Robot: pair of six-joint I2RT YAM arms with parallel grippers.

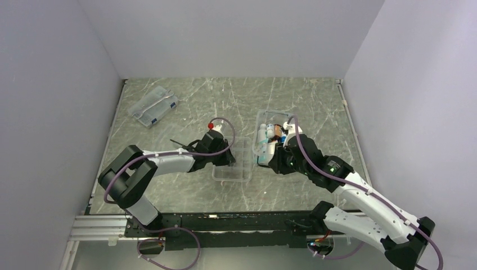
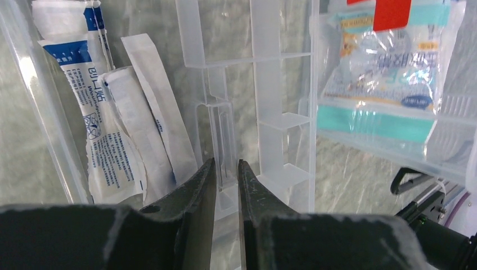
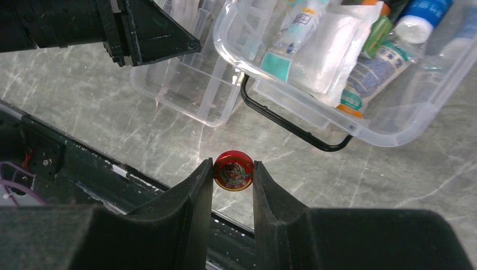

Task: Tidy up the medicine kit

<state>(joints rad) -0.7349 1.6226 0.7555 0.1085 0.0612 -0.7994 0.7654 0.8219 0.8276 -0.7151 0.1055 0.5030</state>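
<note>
- While the right pincer (image 3: 232, 167) is clamped on a small red tin (image 3: 233, 171), it hangs over the desk (image 1: 315, 95), near the dark handle (image 3: 287, 127) of the medicine kit (image 3: 394, 121).
- The left pincer (image 2: 226, 163) is all but closed, with a thin partition of the clear tray (image 2: 281, 121) between its fingers.
- White-and-blue sachets (image 2: 107, 129) lie in a tray compartment beside that pincer.
- The medicine kit stands open-topped, right of centre on the desk, just beside the tray, and holds bottles and packets.
- A flat clear case (image 1: 153, 106) lies well apart, far left.

One medicine kit (image 3: 402, 115), one tray (image 1: 233, 172), one case (image 1: 153, 106), one tin (image 3: 233, 171).
</note>
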